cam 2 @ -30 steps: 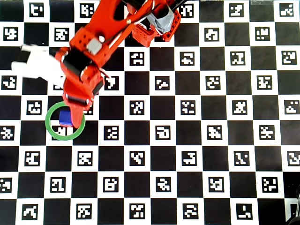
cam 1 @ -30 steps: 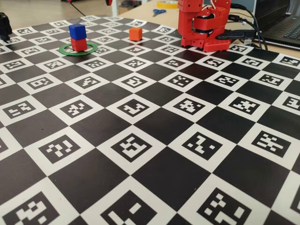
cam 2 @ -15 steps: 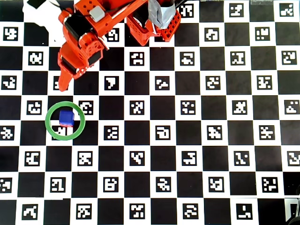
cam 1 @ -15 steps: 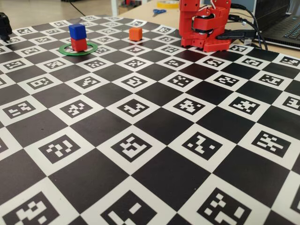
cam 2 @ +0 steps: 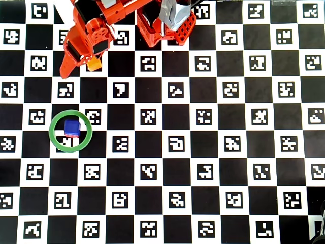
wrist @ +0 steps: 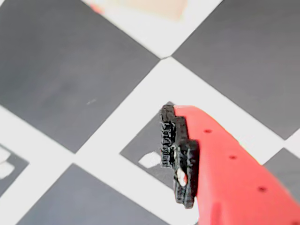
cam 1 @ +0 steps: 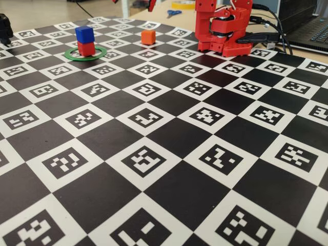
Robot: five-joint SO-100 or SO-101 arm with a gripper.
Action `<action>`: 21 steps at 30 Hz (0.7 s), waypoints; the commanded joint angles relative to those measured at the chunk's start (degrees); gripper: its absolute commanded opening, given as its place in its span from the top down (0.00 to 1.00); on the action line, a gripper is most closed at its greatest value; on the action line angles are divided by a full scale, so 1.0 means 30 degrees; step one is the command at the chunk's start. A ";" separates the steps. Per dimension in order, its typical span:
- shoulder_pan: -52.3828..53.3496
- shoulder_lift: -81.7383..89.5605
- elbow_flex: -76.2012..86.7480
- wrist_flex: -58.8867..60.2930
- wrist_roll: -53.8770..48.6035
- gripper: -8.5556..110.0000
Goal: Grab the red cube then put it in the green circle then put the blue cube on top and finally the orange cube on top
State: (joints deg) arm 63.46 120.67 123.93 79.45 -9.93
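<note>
Arm pulled back from small deep-blue cube (cam 2: 72, 126), now stacked in thin green ring (cam 2: 70, 131), toward small bright-orange cube (cam 2: 93, 63); jaws state unclear.

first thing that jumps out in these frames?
The two-cube stack: the blue cube sits on the red cube inside the green circle, far left of the fixed view. Next, the lone orange cube near the red arm's base. Overhead, the gripper hangs beside that orange cube, top left.
</note>
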 commanded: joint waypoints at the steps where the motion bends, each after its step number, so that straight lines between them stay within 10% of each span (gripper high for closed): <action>1: 0.0410 0.1641 0.0674 -0.0703 -0.0205 0.53; 21: 0.1289 0.2051 0.6064 -0.5596 -0.0645 0.54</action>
State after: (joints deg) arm 66.53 125.42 142.56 64.95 -11.51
